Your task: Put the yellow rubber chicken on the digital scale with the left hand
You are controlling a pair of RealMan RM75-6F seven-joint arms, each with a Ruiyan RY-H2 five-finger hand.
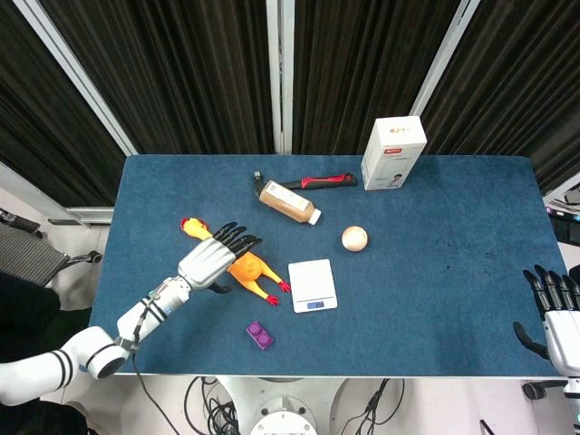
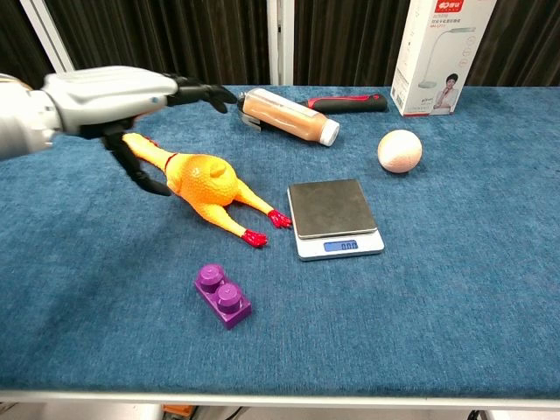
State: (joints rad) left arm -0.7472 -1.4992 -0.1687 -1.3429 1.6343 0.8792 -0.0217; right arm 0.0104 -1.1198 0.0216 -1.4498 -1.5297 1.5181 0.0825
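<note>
Table [image 1: 453, 299] with dark blue cloth top, white front edge near. Black pleated curtains [image 1: 199, 72] fill far wall, split by pale vertical and slanted frame bars [image 1: 280, 72]. Light grey floor [image 1: 82, 231] at left, cables [image 1: 208, 399] hanging under near table edge. Even overhead light, soft shadows

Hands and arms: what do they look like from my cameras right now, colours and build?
The left hand has a silver-grey shell over its back and black fingers. Its forearm is white with dark bands near the wrist and elbow, and a thin dark cable runs alongside. The right hand, at the frame corner, has the same pale grey back and black fingers.
</note>
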